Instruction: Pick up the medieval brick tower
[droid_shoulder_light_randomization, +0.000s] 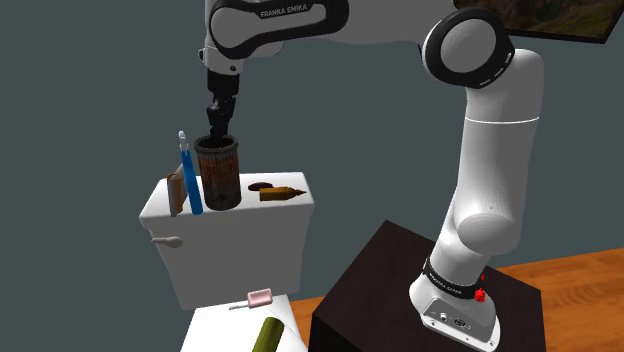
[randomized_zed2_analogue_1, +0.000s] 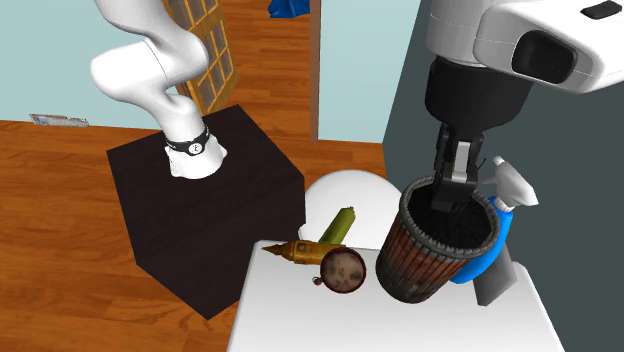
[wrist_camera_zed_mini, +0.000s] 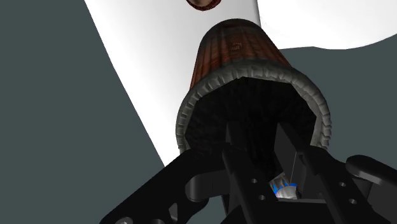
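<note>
The brick tower (droid_shoulder_light_randomization: 217, 175) is a hollow round tower of brown brick with a grey rim. It stands upright on the white toilet tank lid (droid_shoulder_light_randomization: 290, 205). My black gripper (droid_shoulder_light_randomization: 218, 128) comes down from above onto its open top. In the second exterior view the gripper (randomized_zed2_analogue_1: 456, 195) has its fingertips at the far rim of the tower (randomized_zed2_analogue_1: 425, 262), on the spray bottle's side. In the wrist view the fingers (wrist_camera_zed_mini: 234, 149) stand a narrow gap apart, both fingertips over the dark hollow of the tower (wrist_camera_zed_mini: 236, 57).
A blue spray bottle (droid_shoulder_light_randomization: 188, 175) and a brown object (droid_shoulder_light_randomization: 176, 193) stand close beside the tower. A flat, round brown object (randomized_zed2_analogue_1: 343, 270) and a brass-coloured bottle (randomized_zed2_analogue_1: 298, 251) lie on the lid. A green bottle (droid_shoulder_light_randomization: 267, 335) and a pink object (droid_shoulder_light_randomization: 259, 297) rest on the toilet seat below. My dark stand (droid_shoulder_light_randomization: 400, 300) is alongside.
</note>
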